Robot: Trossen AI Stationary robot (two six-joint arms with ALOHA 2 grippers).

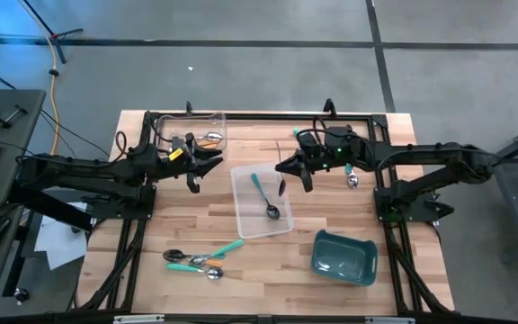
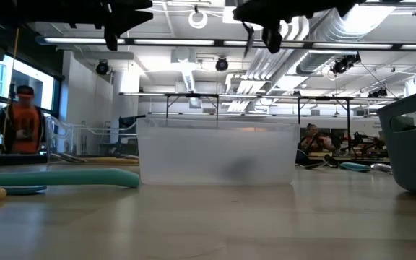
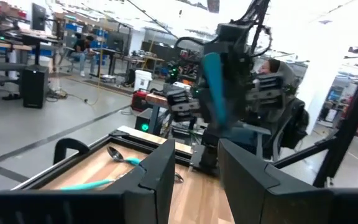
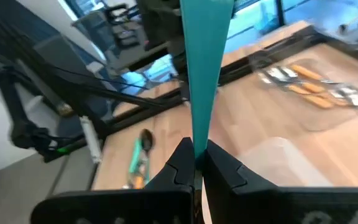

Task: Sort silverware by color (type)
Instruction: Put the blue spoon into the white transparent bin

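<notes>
My right gripper [image 1: 288, 169] is shut on a teal-handled spoon [image 1: 281, 184], up in the air over the far right edge of the middle clear tray [image 1: 241, 220]. One teal spoon [image 1: 265, 196] lies flat in that tray. My left gripper [image 1: 196, 173] hovers open and empty beside the far-left clear tray [image 1: 165, 126], in which orange-handled spoons [image 1: 210, 138] lie. Several teal, green and orange spoons [image 1: 200, 259] lie on the table near the near-left edge. Another spoon [image 1: 352, 178] lies by the right arm. My right gripper [image 4: 194, 155] pinches the slim teal handle [image 4: 199, 127] between its two fingertips. The spoon is lifted clear of the table and the tray. The handle runs on past the fingers as a long teal strip [image 4: 205, 68]; the bowl does not show in the wrist view.
A teal bin [image 1: 343, 256] stands at the near right. Black frame rails [image 1: 268, 117] run along the table's far edge and sides. Bare wood lies between the middle tray and the near-left spoons. People [image 2: 24, 123] are in the room beyond the table.
</notes>
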